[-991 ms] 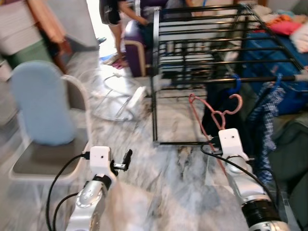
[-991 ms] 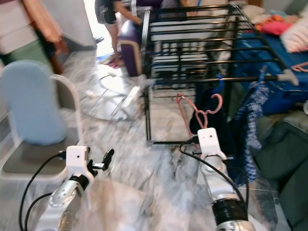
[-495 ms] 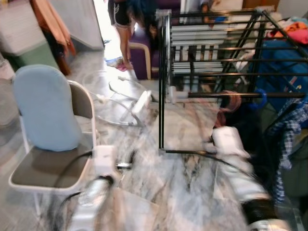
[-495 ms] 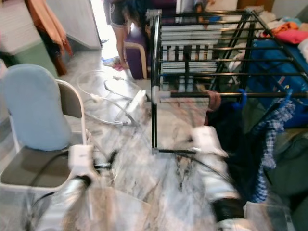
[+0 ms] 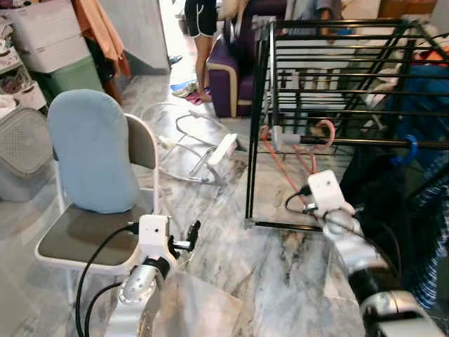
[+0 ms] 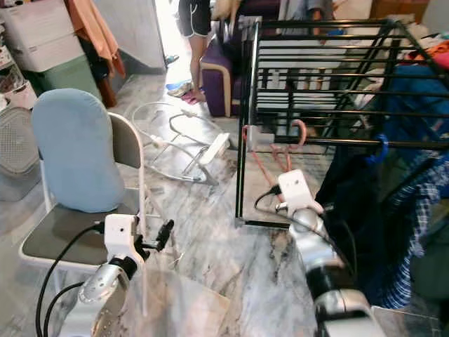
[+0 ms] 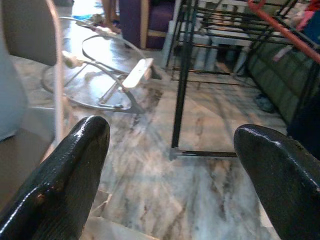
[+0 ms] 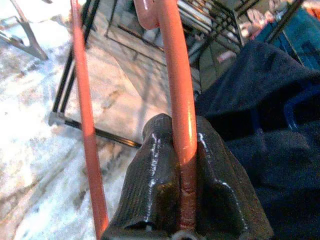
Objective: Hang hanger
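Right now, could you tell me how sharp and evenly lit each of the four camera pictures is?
Left and right eye views: sharp, with bright overexposed daylight at the doorway behind the blue chair. Left wrist view: floor fairly clear, the near black fingers soft. Right wrist view: the salmon hanger held in the right gripper is crisp, while the sunlit floor is washed out by glare and the dark garment sits in shade.

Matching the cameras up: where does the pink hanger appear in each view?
Left eye: pink hanger held in front of the black drying rack rail, above the right gripper.
Right eye: same spot.
Left wrist: a red bar at the top corner.
Right wrist: clamped between the fingers.
Shared landmark: the drying rack.
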Robot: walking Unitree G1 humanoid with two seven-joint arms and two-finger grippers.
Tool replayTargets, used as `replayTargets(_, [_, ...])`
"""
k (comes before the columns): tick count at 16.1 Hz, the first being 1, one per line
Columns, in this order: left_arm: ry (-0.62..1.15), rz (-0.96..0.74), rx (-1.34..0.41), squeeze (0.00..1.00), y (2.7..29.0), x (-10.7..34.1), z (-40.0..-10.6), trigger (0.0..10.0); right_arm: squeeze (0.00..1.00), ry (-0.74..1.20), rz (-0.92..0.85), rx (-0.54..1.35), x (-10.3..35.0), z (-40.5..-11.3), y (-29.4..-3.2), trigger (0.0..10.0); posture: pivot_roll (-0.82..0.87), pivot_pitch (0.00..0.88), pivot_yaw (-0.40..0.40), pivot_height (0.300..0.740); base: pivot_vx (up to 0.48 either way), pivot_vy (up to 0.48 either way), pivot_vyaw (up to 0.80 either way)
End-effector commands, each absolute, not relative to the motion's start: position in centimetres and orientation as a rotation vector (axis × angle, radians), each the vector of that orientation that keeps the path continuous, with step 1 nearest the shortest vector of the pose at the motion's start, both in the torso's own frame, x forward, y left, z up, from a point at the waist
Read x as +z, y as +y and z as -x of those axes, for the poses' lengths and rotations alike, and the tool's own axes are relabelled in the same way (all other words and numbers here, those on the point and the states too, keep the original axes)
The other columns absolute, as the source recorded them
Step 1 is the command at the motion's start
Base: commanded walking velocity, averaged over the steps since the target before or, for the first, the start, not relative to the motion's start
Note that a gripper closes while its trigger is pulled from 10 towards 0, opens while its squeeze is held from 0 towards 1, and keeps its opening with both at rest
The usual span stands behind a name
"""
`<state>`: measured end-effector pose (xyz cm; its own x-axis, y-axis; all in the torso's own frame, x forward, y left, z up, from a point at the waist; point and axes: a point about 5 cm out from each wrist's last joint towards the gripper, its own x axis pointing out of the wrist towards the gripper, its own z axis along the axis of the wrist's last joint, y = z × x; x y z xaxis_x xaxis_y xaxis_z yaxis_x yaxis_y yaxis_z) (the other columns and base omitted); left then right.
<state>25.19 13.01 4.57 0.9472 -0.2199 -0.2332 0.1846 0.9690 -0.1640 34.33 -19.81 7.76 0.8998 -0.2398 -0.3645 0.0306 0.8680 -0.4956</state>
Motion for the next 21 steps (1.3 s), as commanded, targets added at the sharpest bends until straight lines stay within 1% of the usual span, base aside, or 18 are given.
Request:
replayTargets(1, [0.247, 0.130, -0.211, 0.00, 13.1, 4.9, -25.2, 10.0, 0.00, 0.397, 0.470, -0.187, 9.1, -35.3, -20.1, 10.0, -0.10, 0.000, 0.047, 0.740, 0.000, 0.000, 0.00])
replayTargets(4, [0.260, 0.135, -0.216, 0.00, 12.9, 4.8, -25.1, 10.0, 0.00, 0.470, 0.412, -0.230, 8.8, -35.6, -20.9, 10.0, -0.10, 0.000, 0.041, 0.740, 0.000, 0.000, 0.00])
replayTargets(7, [0.285, 0.138, -0.230, 0.00, 12.7, 4.6, -25.0, 10.0, 0.00, 0.547, 0.381, -0.238, 7.5, -35.0, -21.6, 10.0, -0.10, 0.000, 0.042, 0.740, 0.000, 0.000, 0.00])
replayTargets(11, [0.309, 0.137, -0.245, 0.00, 12.5, 4.3, -24.9, 10.0, 0.00, 0.617, 0.381, -0.209, 5.7, -34.0, -21.4, 10.0, -0.11, 0.000, 0.042, 0.740, 0.000, 0.000, 0.00])
replayTargets(13, [0.315, 0.139, -0.246, 0.00, 12.5, 4.3, -24.9, 10.0, 0.00, 0.621, 0.383, -0.206, 5.5, -33.9, -21.5, 10.0, -0.11, 0.000, 0.042, 0.740, 0.000, 0.000, 0.00])
replayTargets(18, [0.323, 0.154, -0.231, 0.00, 12.6, 4.3, -25.0, 10.0, 0.00, 0.530, 0.485, -0.156, 6.2, -34.5, -20.7, 10.0, -0.11, 0.000, 0.042, 0.740, 0.000, 0.000, 0.00])
replayTargets(20, [0.329, 0.155, -0.234, 0.00, 12.5, 4.2, -25.0, 10.0, 0.00, 0.535, 0.476, -0.140, 5.9, -34.3, -20.3, 10.0, -0.11, 0.000, 0.039, 0.740, 0.000, 0.000, 0.00])
replayTargets(21, [0.330, 0.155, -0.234, 0.00, 12.5, 4.2, -25.0, 10.0, 0.88, 0.539, 0.462, -0.142, 5.8, -34.3, -20.3, 10.0, -0.11, 0.000, 0.039, 0.740, 0.000, 0.000, 0.00])
